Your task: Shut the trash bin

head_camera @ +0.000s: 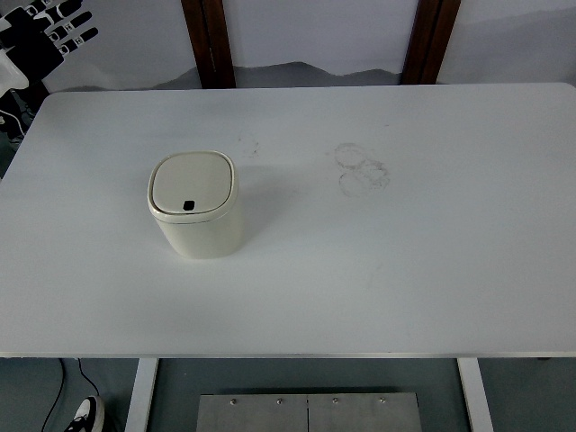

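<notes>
A white table (378, 270) is spread across most of the frame. A cream trash bin (194, 205) is set upright on it, left of centre, with its lid (191, 183) lying flat and shut on top. Faint ring marks (362, 168) are seen on the tabletop right of centre. At the upper left corner, the left hand (40, 40) is held off the table beyond its far corner, its black fingers (74, 27) spread straight and wide, nothing being held.
</notes>
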